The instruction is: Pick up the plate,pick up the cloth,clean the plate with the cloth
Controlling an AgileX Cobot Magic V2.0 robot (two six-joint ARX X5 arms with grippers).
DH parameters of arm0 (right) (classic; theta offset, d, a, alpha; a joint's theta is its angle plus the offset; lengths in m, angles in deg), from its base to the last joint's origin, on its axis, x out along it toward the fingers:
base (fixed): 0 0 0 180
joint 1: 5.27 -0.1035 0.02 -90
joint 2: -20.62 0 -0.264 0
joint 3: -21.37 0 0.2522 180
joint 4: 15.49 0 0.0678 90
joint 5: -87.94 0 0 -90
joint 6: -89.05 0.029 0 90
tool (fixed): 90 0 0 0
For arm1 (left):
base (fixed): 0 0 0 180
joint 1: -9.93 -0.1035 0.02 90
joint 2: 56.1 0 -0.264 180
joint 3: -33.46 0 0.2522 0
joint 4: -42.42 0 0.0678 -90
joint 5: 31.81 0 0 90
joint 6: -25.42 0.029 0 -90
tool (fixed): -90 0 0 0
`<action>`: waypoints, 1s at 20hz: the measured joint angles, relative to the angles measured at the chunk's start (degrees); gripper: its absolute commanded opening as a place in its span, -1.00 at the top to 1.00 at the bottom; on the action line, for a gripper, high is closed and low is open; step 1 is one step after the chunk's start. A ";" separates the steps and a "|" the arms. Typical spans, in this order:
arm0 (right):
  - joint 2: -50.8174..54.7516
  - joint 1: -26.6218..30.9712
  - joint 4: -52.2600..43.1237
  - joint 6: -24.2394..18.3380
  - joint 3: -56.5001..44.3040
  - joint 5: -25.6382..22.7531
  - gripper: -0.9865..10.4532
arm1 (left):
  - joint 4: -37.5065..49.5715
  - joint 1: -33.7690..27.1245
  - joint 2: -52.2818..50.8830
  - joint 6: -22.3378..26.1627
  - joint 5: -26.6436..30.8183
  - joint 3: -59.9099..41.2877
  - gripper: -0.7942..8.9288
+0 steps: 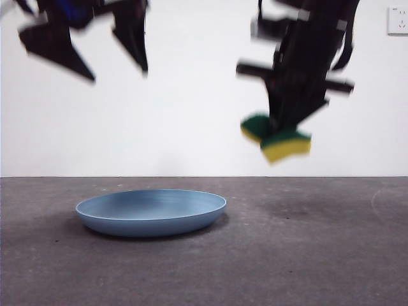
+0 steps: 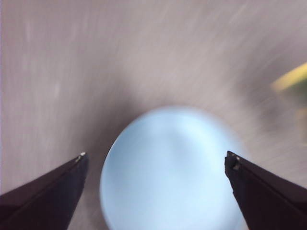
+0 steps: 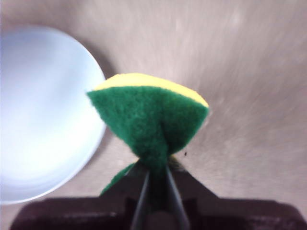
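The light-blue plate (image 1: pixel 151 211) lies flat on the grey table, left of centre. High above it hangs my left gripper (image 1: pixel 118 67), open, with nothing between its jaws; its wrist view looks straight down on the plate (image 2: pixel 168 167). The cloth (image 1: pixel 276 138), a yellow sponge with a green layer, hangs in the air to the right of the plate. My right gripper (image 1: pixel 284 124) is shut on the cloth, squeezing its middle (image 3: pixel 151 120). The plate (image 3: pixel 43 115) shows beside the cloth in the right wrist view.
A white wall stands behind the table, with a socket (image 1: pixel 398 20) at the upper right. Bare grey table surface (image 1: pixel 319 255) stretches to the right of the plate and in front of it.
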 measured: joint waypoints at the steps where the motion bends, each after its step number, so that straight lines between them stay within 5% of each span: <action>1: -2.91 0.35 -0.57 0.39 0.00 0.22 0.82 | -0.09 0.94 -3.23 -0.04 0.00 0.00 -0.13; 7: -13.03 0.70 -0.48 1.05 -0.04 0.24 0.75 | -1.25 2.12 -10.86 -0.57 0.09 0.00 -0.13; 11: -12.85 0.74 -0.66 1.07 -0.04 0.17 -0.09 | -3.02 2.14 -10.32 -0.85 2.91 0.00 -0.13; 12: -12.85 0.94 -0.61 1.09 -0.04 0.17 -0.14 | -3.17 2.14 -10.32 -0.85 3.17 0.00 -0.13; 20: -10.03 1.07 0.96 1.44 -0.09 0.20 -0.11 | -3.41 2.14 -10.32 -0.85 6.56 0.00 -0.13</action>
